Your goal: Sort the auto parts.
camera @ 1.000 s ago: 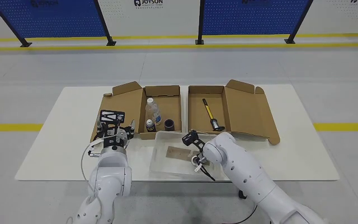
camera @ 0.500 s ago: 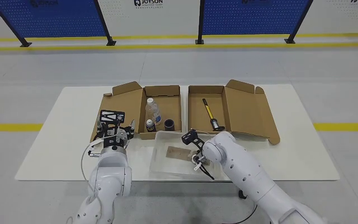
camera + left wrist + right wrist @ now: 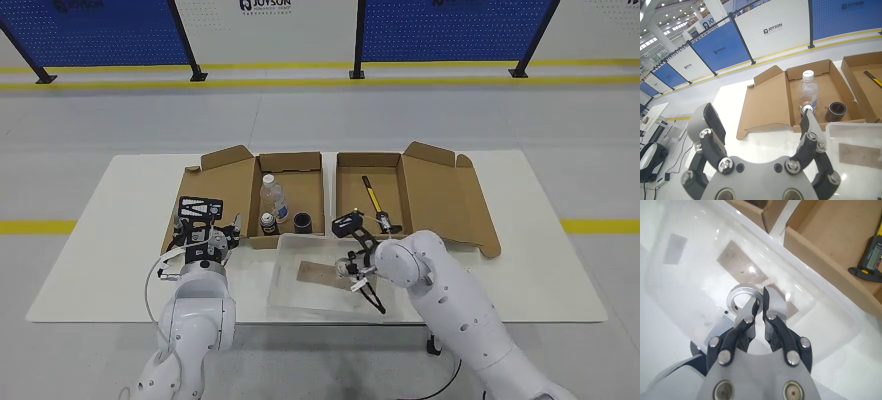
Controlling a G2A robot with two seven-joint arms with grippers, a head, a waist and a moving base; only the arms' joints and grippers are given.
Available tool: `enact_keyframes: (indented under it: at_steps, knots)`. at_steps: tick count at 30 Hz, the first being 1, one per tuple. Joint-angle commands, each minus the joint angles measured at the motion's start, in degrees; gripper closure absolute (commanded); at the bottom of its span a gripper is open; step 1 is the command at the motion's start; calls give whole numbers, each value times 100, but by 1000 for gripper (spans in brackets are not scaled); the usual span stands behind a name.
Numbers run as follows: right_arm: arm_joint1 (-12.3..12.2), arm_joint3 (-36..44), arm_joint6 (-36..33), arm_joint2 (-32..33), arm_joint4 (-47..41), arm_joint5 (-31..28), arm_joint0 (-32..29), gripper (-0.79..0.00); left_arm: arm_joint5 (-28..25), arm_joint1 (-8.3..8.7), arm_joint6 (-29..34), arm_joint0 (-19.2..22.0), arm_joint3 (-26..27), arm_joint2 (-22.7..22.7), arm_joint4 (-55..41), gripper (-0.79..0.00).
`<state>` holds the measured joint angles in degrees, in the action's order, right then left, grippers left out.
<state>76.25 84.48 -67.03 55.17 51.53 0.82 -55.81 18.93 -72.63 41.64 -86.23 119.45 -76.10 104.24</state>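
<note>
One bright metal ring (image 3: 743,298), pinched across its wall by the right jaws: one jaw inside the bore, the other outside, narrowed onto the rim at the ring's near side. Held over the 3 o'clock end of a clear plastic tray (image 3: 810,275), above a flat brown pad (image 3: 732,255) on the tray floor. Plainly lifted clear of the pad, not touching it.

Machined, round and flat-faced, with a small drilled hole in the outer wall. Judged stiff and solid, with no fear of crushing, and light enough for a one-sided pinch. Smooth and slippery too, so apt to swing or slide out of a grip this far from its centre. Best taken just so, across the wall, with firm pressure and a slow, level carry.

Beyond the tray at 1 o'clock, an open brown cardboard carton (image 3: 352,195), matte and creased, with a yellow-and-black digital caliper (image 3: 870,258) lying inside. At 11 o'clock, a second open carton (image 3: 764,102) holding three things. First, an upright clear plastic bottle (image 3: 807,91) with a white cap. Then a small spray can (image 3: 806,111) just beside it, and a short dark metal sleeve (image 3: 836,113), hollow and thick-walled, near both.

At 9 o'clock of the tray, the left jaws spread wide, holding nothing, above the smooth white tabletop (image 3: 761,145) near the second carton's folded-out flap.
</note>
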Motion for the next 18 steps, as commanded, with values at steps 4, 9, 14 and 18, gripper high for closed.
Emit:
enact_keyframes:
  at_steps: [4,9,14,18]
  knots:
    - [-127,680,419,883,-968,14,-619,0,0,0,0,0,0,0,0,-785]
    - [-228,1148,768,1688,-2094,-112,-1325,0,0,0,0,0,0,0,0,-785]
    - [-285,1344,1052,2228,-3294,-433,-1964,0,0,0,0,0,0,0,0,-785]
    - [-306,1374,1248,2401,-4031,-727,-2365,0,0,0,0,0,0,0,0,-785]
